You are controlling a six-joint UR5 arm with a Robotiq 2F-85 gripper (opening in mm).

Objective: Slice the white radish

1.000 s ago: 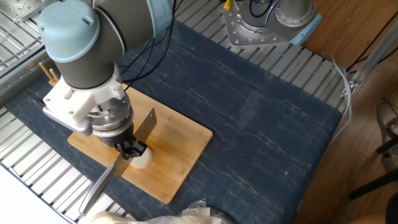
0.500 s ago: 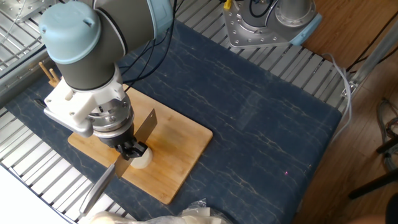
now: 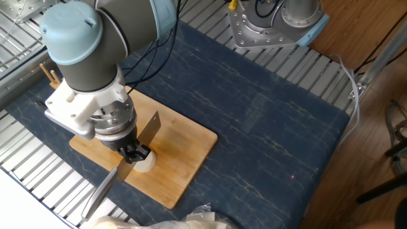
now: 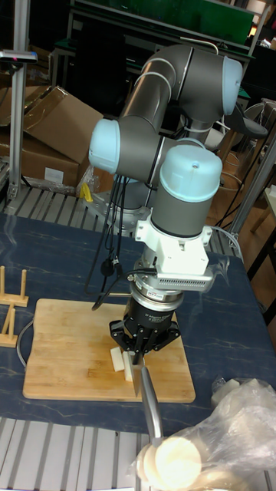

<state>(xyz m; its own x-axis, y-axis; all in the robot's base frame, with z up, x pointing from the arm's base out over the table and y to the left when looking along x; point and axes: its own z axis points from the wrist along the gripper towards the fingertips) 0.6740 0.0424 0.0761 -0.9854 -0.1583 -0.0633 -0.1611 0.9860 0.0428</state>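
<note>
Dark blue mat [image 3: 267,121] covers a slatted metal table [image 3: 25,168]; cardboard boxes and shelving stand behind in the tall view.

Left edge: a small wooden rack [image 4: 11,307] stands on the mat, a short gap left of the board.

One wooden board [image 3: 184,143] lies on the mat, its near corner close to the table's front edge. Its right half is bare; wide open mat stretches to the right of it.

One arm [image 4: 165,115] reaches down over the board's left half. Gripper [image 3: 130,152] points straight down, fingers closed on a knife [image 3: 108,181]. The blade's far end sticks up beyond the wrist; the handle [image 4: 151,410] runs out past the board's front edge toward the camera.

One radish [image 3: 145,162], a pale round chunk, sits on the board just right of the gripper, touching the blade. In the tall view a pale piece [image 4: 119,358] shows left of the knife; whether it is cut through, I cannot tell.

Front edge: a crumpled plastic bag [image 4: 222,430] with pale round pieces [image 4: 172,460] inside; their count is unclear.
</note>
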